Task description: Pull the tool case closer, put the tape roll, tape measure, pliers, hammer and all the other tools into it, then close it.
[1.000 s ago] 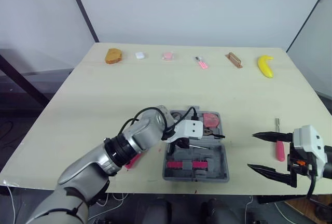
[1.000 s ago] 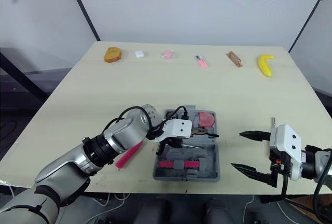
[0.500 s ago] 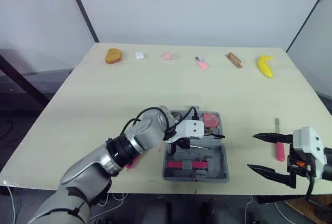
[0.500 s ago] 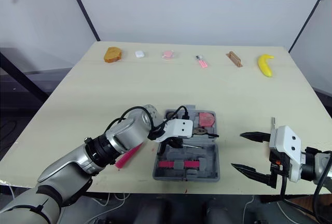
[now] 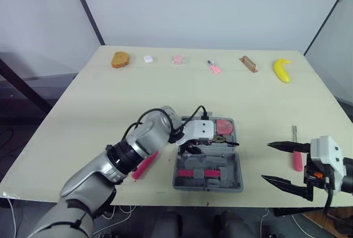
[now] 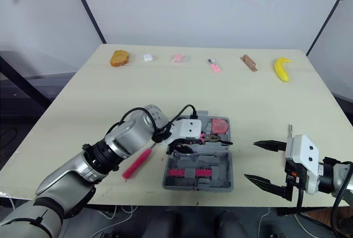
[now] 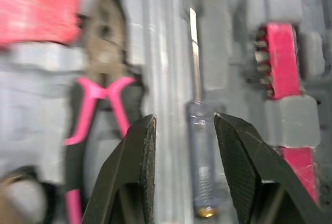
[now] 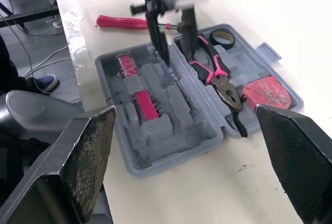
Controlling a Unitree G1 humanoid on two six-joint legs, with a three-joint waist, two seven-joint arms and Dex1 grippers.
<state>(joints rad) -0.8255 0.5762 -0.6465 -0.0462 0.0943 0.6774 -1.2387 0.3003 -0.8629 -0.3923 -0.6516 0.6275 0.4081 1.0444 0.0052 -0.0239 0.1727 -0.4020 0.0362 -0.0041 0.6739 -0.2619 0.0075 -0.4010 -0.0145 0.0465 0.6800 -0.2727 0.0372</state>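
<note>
Left gripper (image 7: 185,120) is held over the open tool case (image 5: 234,169), fingers parted and empty above a clear-handled screwdriver (image 7: 201,151) laid across the hinge from the pliers (image 7: 104,47).

1. We record a light table (image 5: 110,106), with a row of six items along its far edge.
2. Brown bread piece (image 5: 120,59), leftmost.
3. Small white block (image 5: 148,59), just beside it.
4. Pale pink item (image 5: 177,59).
5. Slim pink object (image 5: 214,67), lying aslant.
6. Wooden block (image 5: 248,63).
7. Yellow banana (image 5: 282,70), which we place rightmost.
</note>
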